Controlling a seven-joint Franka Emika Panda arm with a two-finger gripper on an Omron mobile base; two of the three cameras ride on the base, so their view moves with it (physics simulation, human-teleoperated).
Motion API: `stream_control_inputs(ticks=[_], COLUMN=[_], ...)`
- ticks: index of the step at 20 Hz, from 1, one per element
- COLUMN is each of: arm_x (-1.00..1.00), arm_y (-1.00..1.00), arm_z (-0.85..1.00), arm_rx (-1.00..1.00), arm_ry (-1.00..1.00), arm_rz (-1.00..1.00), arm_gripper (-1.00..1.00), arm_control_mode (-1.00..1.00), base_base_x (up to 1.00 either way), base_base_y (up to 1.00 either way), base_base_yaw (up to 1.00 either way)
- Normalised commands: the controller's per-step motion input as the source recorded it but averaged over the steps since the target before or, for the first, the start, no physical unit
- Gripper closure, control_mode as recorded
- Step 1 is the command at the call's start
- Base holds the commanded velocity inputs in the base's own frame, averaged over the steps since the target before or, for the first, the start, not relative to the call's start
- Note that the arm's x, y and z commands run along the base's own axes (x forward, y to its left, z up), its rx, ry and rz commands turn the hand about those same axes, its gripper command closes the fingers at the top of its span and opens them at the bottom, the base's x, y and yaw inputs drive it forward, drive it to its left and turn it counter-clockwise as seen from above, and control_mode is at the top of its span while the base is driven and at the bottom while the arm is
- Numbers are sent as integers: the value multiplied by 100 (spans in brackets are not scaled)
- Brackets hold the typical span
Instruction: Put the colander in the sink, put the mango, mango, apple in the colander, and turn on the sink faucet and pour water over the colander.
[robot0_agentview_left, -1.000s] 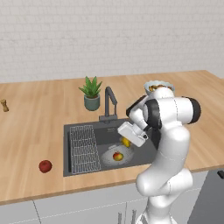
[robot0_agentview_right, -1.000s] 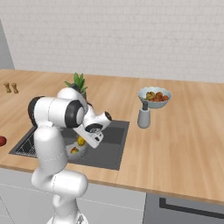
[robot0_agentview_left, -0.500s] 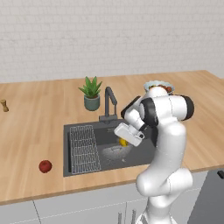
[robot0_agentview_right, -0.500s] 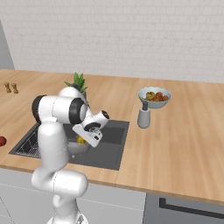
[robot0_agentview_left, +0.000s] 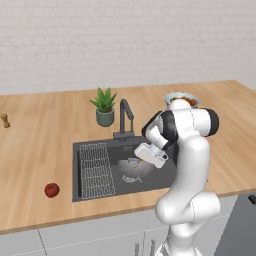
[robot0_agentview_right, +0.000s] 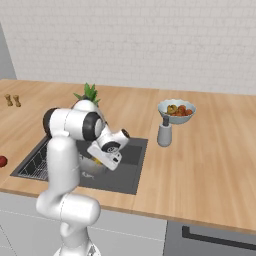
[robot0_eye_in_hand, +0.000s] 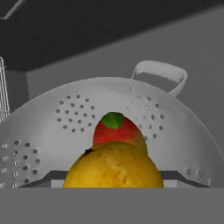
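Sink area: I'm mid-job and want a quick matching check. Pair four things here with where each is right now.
Things:
1. apple
2. colander
3. yellow mango
4. soap dispenser

Places:
A. in the sink
B. on the counter, left of the sink
C. beside the bowl of mixed food
D. held just over the colander

Pairs: 1-B, 2-A, 3-D, 4-C
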Motion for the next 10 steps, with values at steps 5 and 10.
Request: stream_control_inputs(ticks=[5, 10], arm_x=[-89, -53], arm_y=[0, 20], arm_z=[11, 48], arm_rx=[0, 0], arm_ry=[-22, -34], arm_rz=[3, 4], arm_gripper=[-100, -100], arm_control_mode=[-100, -100], base_base_x=[0, 0], base_base_y=[0, 0], base_base_yaw=[0, 0])
